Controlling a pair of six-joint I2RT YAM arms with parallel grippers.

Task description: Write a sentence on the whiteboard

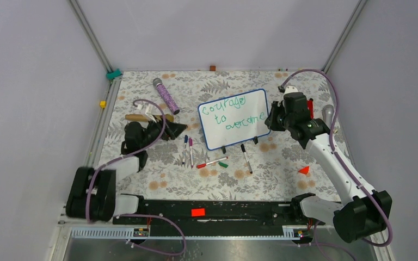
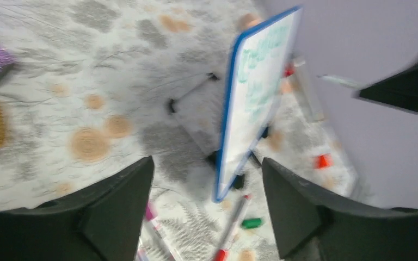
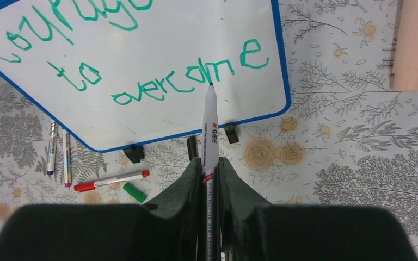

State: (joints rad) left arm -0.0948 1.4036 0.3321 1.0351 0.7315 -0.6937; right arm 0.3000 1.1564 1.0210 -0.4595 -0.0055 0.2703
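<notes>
Right pincer [image 3: 209,166] grips marker [image 3: 210,119] — green sentence [image 3: 170,88] on blue-framed whiteboard [image 3: 158,49]

Straight ahead of the right gripper [image 3: 209,161] the whiteboard [image 3: 141,60] bars the way. The marker [image 3: 210,125] clamped between its fingers touches the board's face, and the black clip feet [image 3: 231,133] stand just past the fingertips. To its left, low on the cloth, lie a red-capped marker [image 3: 111,180], a green cap [image 3: 134,192] and two pens [image 3: 52,148]. To its right the flowered cloth [image 3: 348,179] lies open as far as a peach cylinder [image 3: 416,43] ahead. The left gripper [image 2: 207,168], fingers spread wide, has bare cloth ahead on its left, the board edge-on ahead to its right, and loose markers [image 2: 233,225] beneath its gap.
</notes>
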